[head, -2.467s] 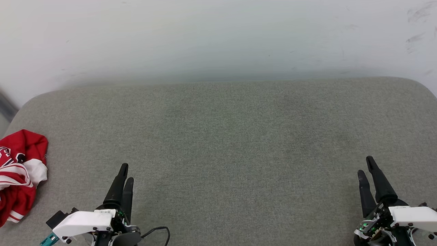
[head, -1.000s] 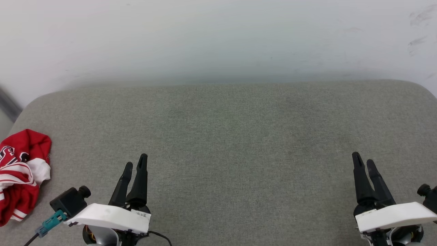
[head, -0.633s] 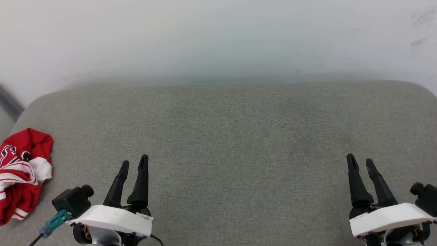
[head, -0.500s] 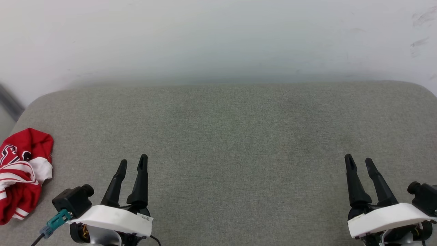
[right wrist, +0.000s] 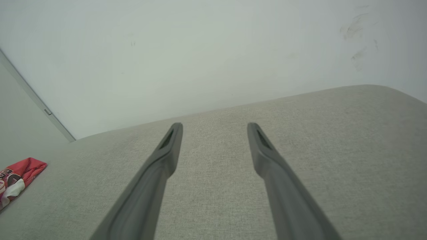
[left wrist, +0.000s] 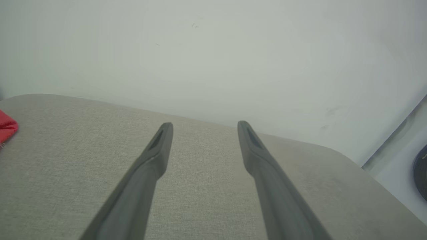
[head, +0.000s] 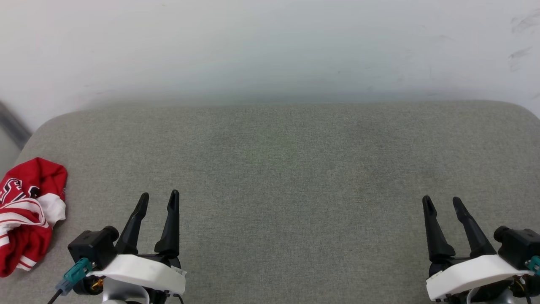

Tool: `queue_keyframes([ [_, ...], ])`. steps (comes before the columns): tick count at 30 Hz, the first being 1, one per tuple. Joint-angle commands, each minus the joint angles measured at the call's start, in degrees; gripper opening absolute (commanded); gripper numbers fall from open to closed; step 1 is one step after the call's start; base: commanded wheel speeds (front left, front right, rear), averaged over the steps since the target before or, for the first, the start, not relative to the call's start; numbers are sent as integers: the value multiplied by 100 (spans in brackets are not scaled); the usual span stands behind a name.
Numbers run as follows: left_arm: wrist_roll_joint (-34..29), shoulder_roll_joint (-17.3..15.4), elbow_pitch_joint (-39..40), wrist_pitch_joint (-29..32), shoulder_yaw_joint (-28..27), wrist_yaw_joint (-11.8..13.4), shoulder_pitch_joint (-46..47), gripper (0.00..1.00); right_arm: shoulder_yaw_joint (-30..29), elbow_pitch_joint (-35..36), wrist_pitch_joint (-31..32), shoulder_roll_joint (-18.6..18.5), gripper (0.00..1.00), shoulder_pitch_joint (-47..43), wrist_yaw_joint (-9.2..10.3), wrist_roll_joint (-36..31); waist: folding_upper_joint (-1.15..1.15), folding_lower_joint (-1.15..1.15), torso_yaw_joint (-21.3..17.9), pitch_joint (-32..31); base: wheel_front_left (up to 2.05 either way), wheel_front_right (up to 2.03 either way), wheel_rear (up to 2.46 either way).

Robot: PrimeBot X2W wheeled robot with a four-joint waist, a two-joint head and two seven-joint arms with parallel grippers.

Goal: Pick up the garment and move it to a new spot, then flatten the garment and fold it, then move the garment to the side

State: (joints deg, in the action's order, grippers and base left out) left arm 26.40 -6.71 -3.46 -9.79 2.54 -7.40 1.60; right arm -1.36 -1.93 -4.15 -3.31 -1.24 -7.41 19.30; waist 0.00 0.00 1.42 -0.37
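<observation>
1. My left pincer [head: 158,195] hovers well above the near edge of the cushion [head: 287,169], its two fingers apart with nothing between them. The right pincer [head: 441,199] sits the same way at the near right, also parted and holding nothing.
2. The garment [head: 25,211] lies crumpled in a red-and-white heap at the cushion's left edge. It is near the left pincer but not touching it, and well apart from the right one.
3. As I read it, none of the task is done yet: no pickup, no move to a new spot, no flattening, no fold, no shift aside.
4. Everything is left. I judge the left arm the natural one to reach the heap and carry it toward the middle, where both pincers could spread it.
5. The cushion is grey woven fabric with rounded far corners, and it looks soft, so a grasp may press into it.
6. Behind it stands a pale wall [head: 270,50] with faint scuffs [head: 521,21] at the upper right.
</observation>
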Motion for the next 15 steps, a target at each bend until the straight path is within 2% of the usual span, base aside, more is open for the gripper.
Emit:
queue_keyframes([
  [1,-208,-40,48,-61,-31,-11,87,100,-7,89,-8,-5,100,-7,-12,-202,0,0,-2,1,0,0,0],
  [15,-1023,-6,-81,-233,-73,-12,121,100,-54,223,-91,34,100,-93,-12,-938,0,0,9,-5,0,0,0],
])
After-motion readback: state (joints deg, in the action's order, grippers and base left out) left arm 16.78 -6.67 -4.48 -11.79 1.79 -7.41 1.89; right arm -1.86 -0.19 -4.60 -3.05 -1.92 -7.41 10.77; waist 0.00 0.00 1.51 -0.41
